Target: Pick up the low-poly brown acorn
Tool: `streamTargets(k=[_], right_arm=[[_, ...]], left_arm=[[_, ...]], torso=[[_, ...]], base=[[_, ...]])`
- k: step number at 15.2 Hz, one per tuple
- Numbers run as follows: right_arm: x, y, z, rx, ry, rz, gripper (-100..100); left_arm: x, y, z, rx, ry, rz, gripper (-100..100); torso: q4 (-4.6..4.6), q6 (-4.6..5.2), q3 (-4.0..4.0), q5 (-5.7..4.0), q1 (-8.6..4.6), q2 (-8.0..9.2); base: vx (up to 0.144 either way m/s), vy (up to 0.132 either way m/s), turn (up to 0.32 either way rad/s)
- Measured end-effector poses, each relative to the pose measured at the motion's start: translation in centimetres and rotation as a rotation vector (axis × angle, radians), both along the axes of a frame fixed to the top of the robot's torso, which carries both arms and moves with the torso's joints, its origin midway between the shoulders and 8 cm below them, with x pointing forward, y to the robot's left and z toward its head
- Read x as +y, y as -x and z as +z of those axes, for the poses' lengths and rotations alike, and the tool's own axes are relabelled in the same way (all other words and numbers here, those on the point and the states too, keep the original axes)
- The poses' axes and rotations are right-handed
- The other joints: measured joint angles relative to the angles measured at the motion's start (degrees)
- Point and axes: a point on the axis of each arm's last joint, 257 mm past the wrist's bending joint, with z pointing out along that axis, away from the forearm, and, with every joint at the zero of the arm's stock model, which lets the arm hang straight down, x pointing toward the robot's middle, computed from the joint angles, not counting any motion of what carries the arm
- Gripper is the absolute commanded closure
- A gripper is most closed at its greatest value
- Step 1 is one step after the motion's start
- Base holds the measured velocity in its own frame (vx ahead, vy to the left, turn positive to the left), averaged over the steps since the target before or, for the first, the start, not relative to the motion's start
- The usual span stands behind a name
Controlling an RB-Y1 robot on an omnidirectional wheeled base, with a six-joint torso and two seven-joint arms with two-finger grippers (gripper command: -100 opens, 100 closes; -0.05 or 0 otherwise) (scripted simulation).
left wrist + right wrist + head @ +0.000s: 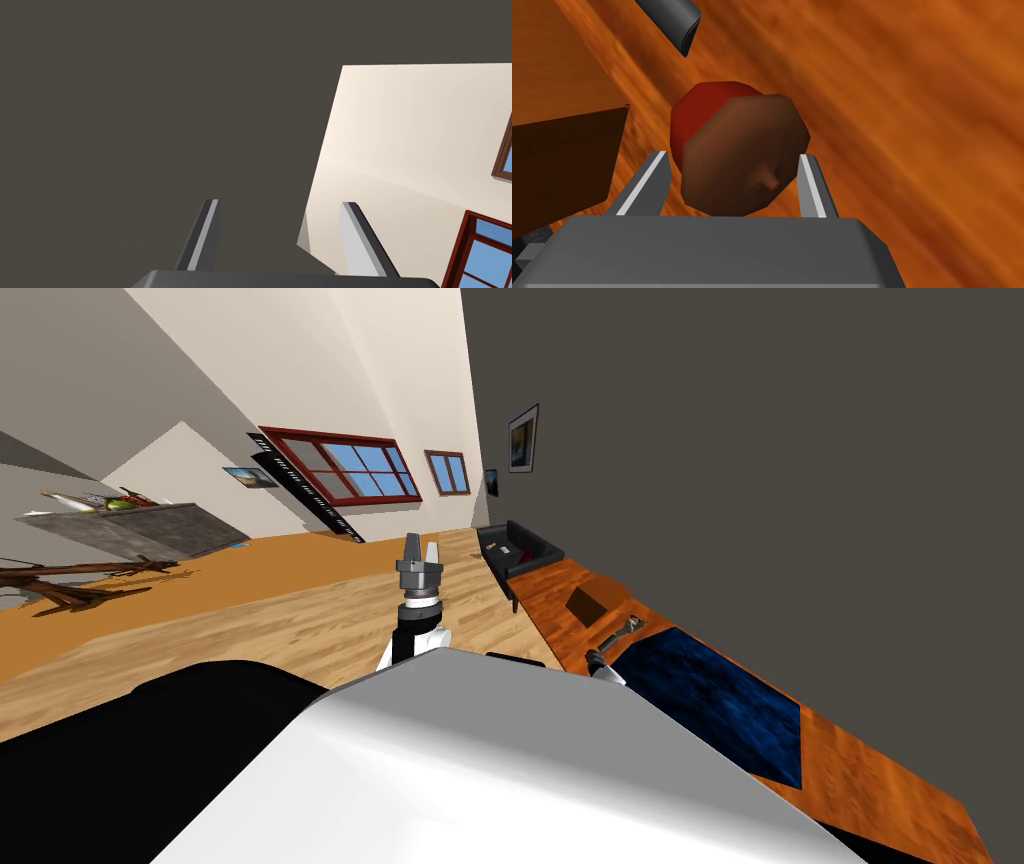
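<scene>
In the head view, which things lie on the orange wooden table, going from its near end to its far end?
From near to far: dark blue mat → brown box.

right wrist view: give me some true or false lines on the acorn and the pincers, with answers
1. The right pincer straddles the acorn, one finger on each side. True.
2. The acorn lies on the blue mat. False: bare orange wood of the table surrounds it, and the mat is elsewhere on that table.
3. A brown box stands close beside the acorn. True.
4. The left pincer is shut on the acorn. False: it is open and holds nothing, raised well away from the table.
</scene>
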Motion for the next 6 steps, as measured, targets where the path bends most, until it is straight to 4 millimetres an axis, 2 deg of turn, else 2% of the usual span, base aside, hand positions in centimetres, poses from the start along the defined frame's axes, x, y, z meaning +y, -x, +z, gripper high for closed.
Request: streamTargets(k=[2,6], right_arm=[[-0.3,-0.1,0.1,-0.003,-0.005,-0.007,100],[-2.1,0.2,0.5,-0.001,-0.003,-0.026,100]], left_arm=[[0.0,0.0,0.0,0.000,0.000,0.000,0],[0.0,0.0,0.0,0.000,0.000,0.000,0]], torso=[[0.01,0.03,0.00,-0.01,-0.04,0.00],[0.03,0.03,0.04,0.03,0.11,0.06]], base=[[-0.013,0.027,0.025],[-0.024,0.051,0.045]])
